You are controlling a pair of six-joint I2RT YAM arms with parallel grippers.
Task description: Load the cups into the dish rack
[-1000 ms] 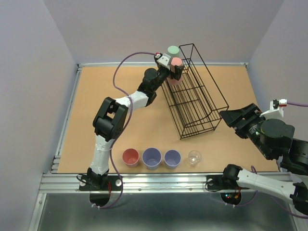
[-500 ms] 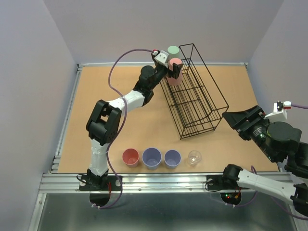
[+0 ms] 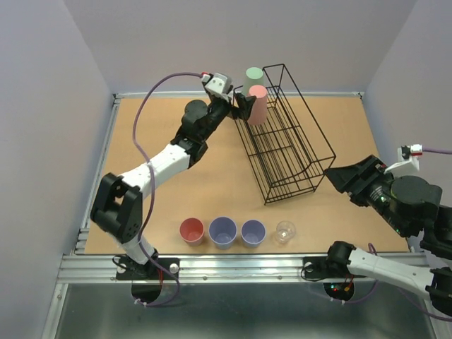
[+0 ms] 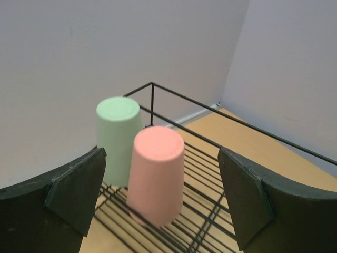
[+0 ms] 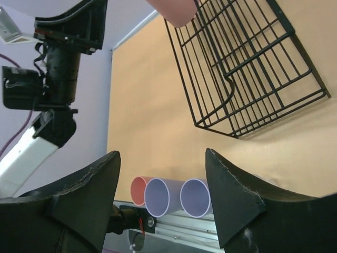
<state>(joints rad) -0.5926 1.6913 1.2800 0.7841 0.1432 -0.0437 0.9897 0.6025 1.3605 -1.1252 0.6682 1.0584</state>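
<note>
— Tan table (image 3: 141, 162), grey walls all round. What's on the dish rack (image 3: 296, 152)?
— I see two cups mouth-down at its far top corner. The green cup (image 3: 253, 75) is right at the corner, and the racked salmon cup (image 3: 258, 104) is just beside it, nearer me.
— Left gripper (image 3: 242, 106)?
— Just off the rack by the racked salmon cup. Jaws are spread wide and grip nothing; my wrist view shows both fingers clear of the cup.
— Right gripper (image 5: 162, 174)?
— Raised off the rack's near right side, also wide and empty.
— The rest?
— Four cups stand upright in a row on the table, on the rack's near side and well apart from it: loose salmon cup (image 3: 191, 231), first lavender cup (image 3: 222, 231), second lavender cup (image 3: 253, 232), clear cup (image 3: 284, 231).
</note>
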